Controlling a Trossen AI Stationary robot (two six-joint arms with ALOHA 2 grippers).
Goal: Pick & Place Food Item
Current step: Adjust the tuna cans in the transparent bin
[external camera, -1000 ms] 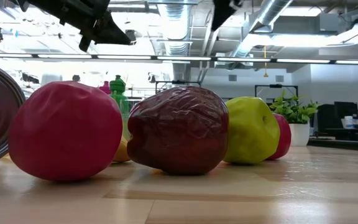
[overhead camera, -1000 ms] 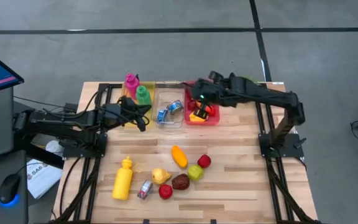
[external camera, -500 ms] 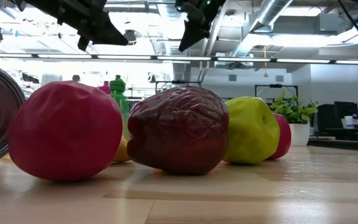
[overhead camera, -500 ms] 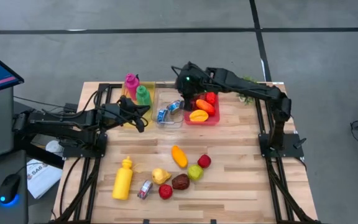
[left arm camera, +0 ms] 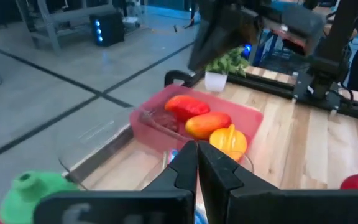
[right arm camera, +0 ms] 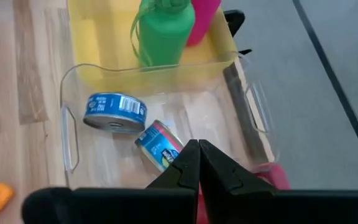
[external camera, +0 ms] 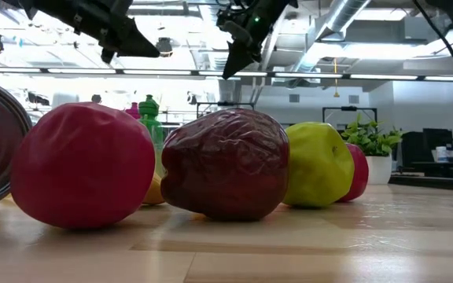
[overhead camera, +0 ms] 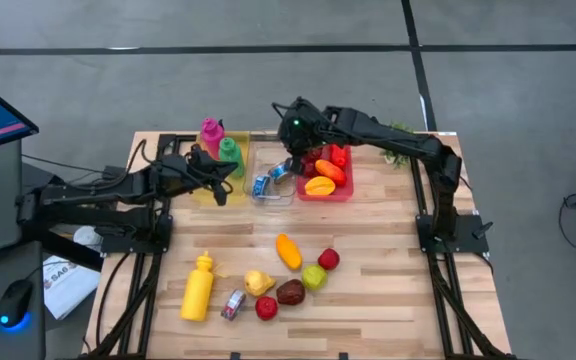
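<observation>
Some food already sat in the red bin [overhead camera: 340, 190] at about one o'clock on the table [overhead camera: 388, 290], and the clear bin [overhead camera: 268, 160] beside it held two cans. More food was left near six o'clock: the orange fruit [overhead camera: 288, 251], the green apple [overhead camera: 314, 277] and others. The right gripper [overhead camera: 290, 166] hung over the clear bin, clenched on nothing. The left gripper [overhead camera: 220, 193] waited at ten o'clock, clenched too. I thought the middle of the table gave plenty of room.
</observation>
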